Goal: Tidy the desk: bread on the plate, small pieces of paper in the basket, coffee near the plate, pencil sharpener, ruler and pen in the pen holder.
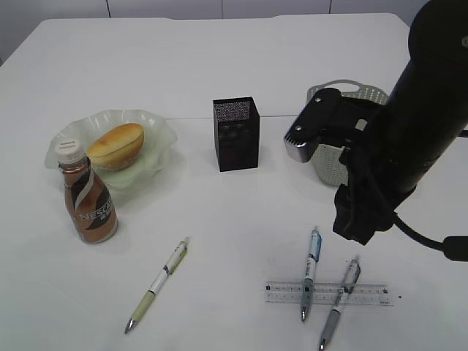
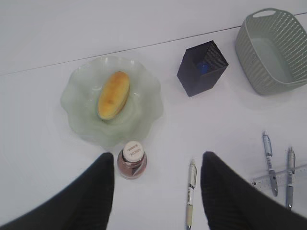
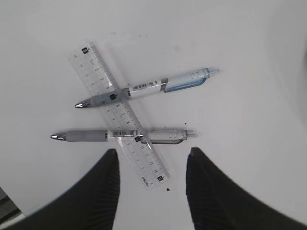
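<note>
The bread point(image 1: 117, 145) lies on the wavy green plate point(image 1: 157, 126), and the coffee point(image 1: 88, 199) stands upright at the plate's front edge. On the desk point(image 1: 219, 58), the clear ruler point(image 3: 146, 160) lies under two pens, one blue point(image 3: 182, 80) and one grey point(image 3: 86, 135). My right gripper point(image 3: 152, 151) hangs open above the ruler's end, holding nothing. My left gripper point(image 2: 157, 155) is open high over the desk, between the coffee point(image 2: 132, 160) and a third pen point(image 2: 191, 184). Inside the pen holder point(image 2: 201, 72) is a small blue thing. The paper pieces are out of view.
The perforated basket point(image 2: 268, 52) stands right of the pen holder point(image 1: 235, 134), partly hidden in the exterior view by my right arm point(image 1: 413, 131). The third pen point(image 1: 159, 281) lies alone at the front left. A thin seam crosses the desk behind the plate.
</note>
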`<state>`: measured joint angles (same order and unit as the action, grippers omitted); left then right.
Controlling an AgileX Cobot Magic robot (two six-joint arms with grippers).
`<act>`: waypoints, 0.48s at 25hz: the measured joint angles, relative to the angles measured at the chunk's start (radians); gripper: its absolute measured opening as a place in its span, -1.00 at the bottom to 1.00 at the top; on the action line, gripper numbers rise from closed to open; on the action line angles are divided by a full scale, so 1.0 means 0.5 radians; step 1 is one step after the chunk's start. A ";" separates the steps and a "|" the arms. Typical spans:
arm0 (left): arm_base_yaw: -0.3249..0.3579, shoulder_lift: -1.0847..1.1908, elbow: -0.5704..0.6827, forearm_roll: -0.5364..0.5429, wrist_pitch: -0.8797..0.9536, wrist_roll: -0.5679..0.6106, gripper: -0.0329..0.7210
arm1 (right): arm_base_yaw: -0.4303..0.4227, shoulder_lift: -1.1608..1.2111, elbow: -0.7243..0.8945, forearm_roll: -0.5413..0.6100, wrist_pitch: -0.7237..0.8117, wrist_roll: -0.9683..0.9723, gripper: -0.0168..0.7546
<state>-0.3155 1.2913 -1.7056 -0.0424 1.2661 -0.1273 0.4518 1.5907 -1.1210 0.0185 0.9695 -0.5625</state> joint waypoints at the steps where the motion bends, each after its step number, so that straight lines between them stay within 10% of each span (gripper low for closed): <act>1: 0.000 0.000 0.000 0.000 0.000 0.000 0.19 | 0.000 0.000 0.000 0.014 -0.005 -0.016 -0.01; 12: 0.000 0.000 0.000 0.000 0.000 0.000 0.19 | 0.000 0.000 0.000 0.152 -0.134 -0.045 0.09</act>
<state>-0.3155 1.2913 -1.7056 -0.0424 1.2661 -0.1273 0.4518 1.5907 -1.1210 0.0947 0.9026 -0.5851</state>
